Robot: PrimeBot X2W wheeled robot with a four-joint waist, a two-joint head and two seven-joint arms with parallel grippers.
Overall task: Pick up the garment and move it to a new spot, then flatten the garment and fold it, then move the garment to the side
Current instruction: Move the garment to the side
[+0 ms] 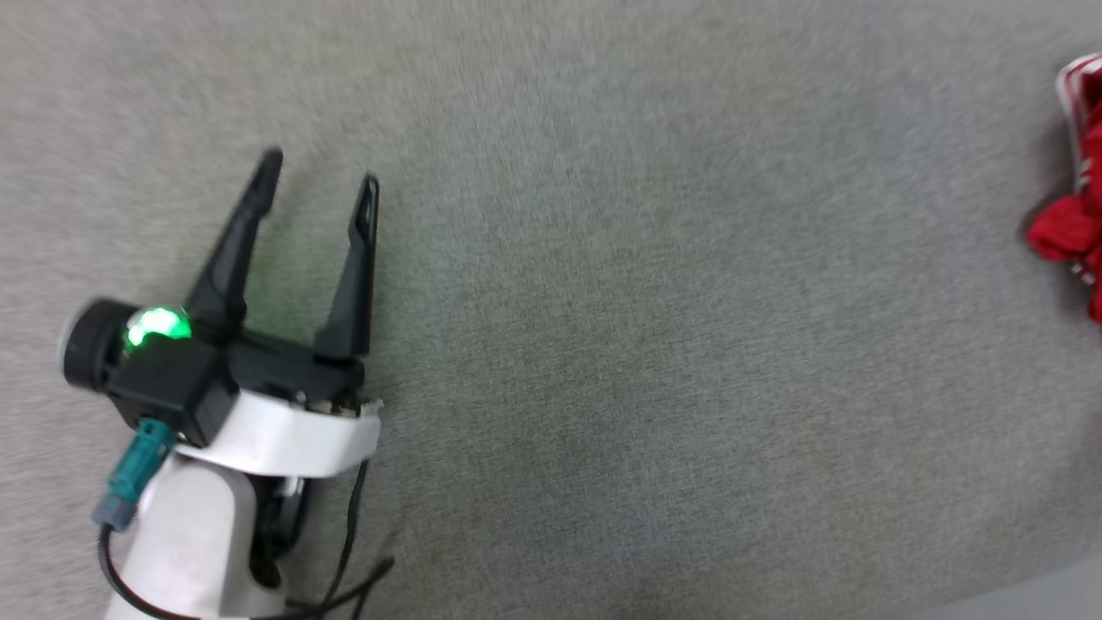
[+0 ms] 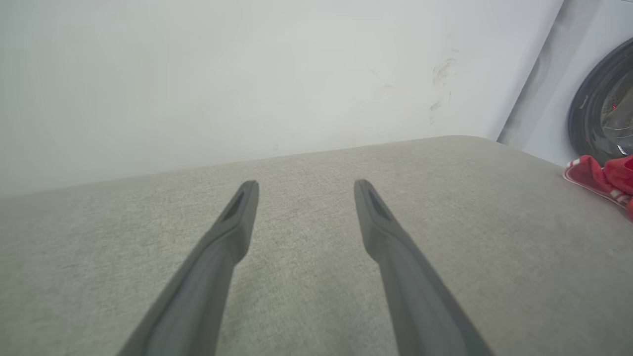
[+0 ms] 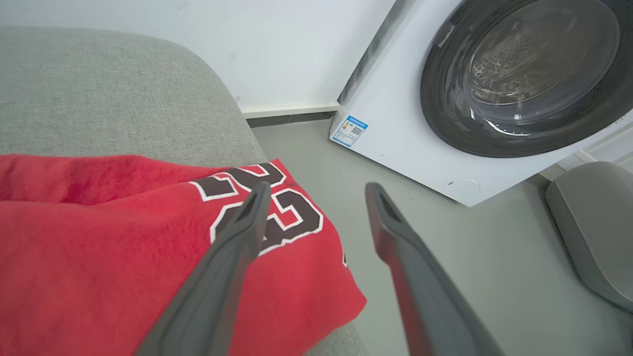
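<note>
Fingers [image 1: 232, 250] of the left gripper [image 1: 320, 170], seen from the head, are spread wide with nothing between them, above bare grey cushion [image 1: 603, 344]. The garment [image 1: 1076, 215] is a crumpled red heap well apart from them, toward the cushion's right edge.

From the left wrist, the same open left gripper [image 2: 305, 184] points across the cushion toward a plain white wall [image 2: 247, 74]. The garment shows at the cushion's far right corner, before a washing machine [image 2: 601, 109].

From the right wrist, the right gripper [image 3: 319, 188] is also open and empty. One finger is over the printed red cloth and the other is past the cushion's edge, above the grey floor [image 3: 470, 257].

Likely risk: a corner of the shirt already overhangs that edge. A shallow pinch or sideways drag could slide it onto the floor beside the washing machine.
</note>
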